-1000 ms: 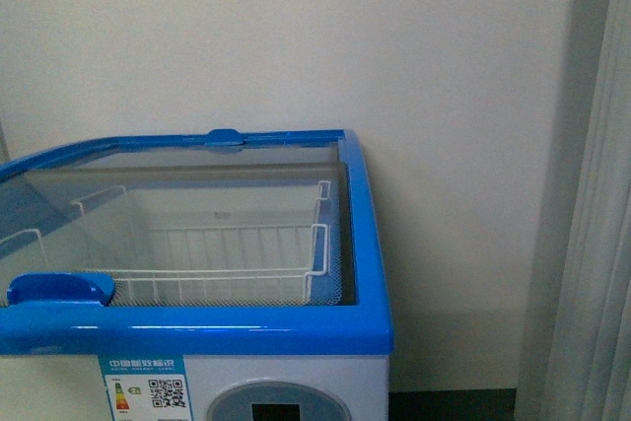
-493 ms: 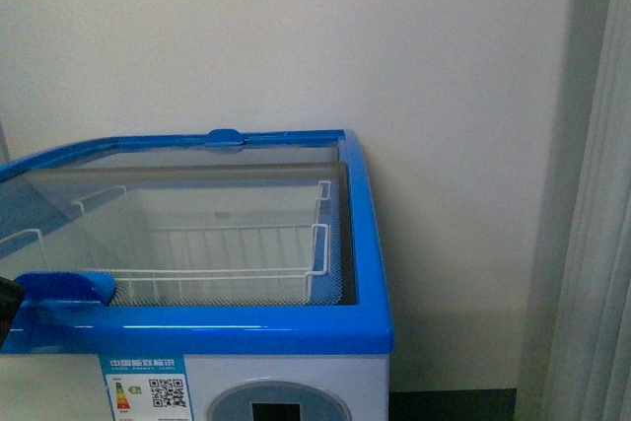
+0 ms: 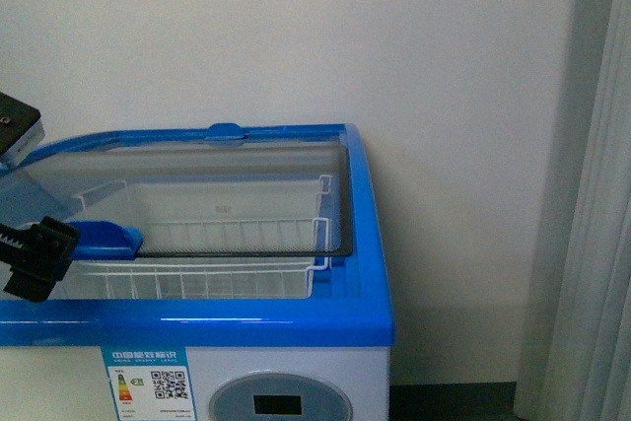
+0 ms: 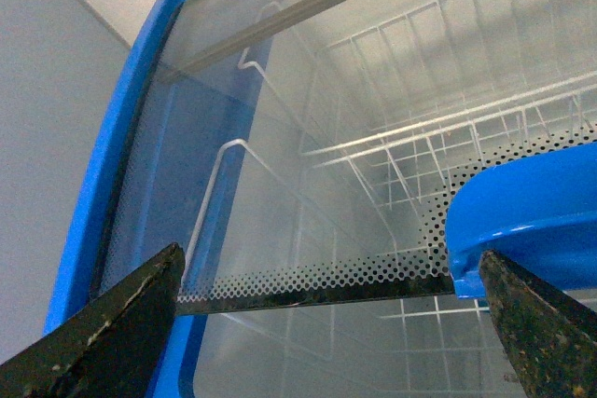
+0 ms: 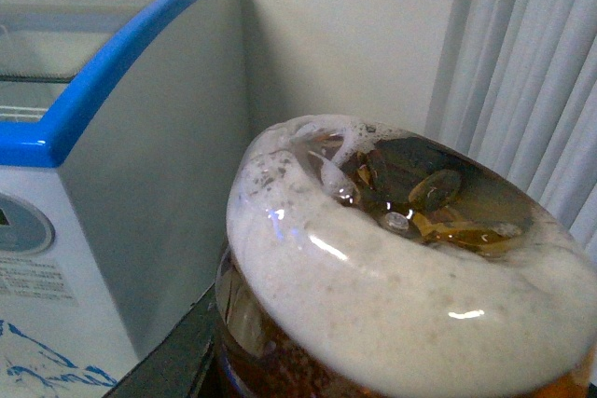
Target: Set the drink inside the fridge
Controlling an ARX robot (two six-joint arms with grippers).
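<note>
Left tool (image 4: pixel 328 260), spread open, sits against the blue plastic lid handle (image 4: pixel 532 216), apparently holding the white chest fridge's (image 3: pixel 296 382) glass lid (image 3: pixel 237 199) ajar for the amber plastic drink bottle (image 5: pixel 410 258) that the right tool (image 5: pixel 382 370) grips.

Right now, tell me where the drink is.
Only the right wrist view shows the drink: close to that camera, outside the fridge, off its right side wall, curtain behind.

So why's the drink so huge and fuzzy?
Right wrist view: the clear plastic bottle of amber drink sits right at the lens, so it looms soft-edged, with white glints on its foam. Front view: a pale streak on the white chest freezer's blue rim. Left wrist view: the left end effector shows as dark shapes.
</note>
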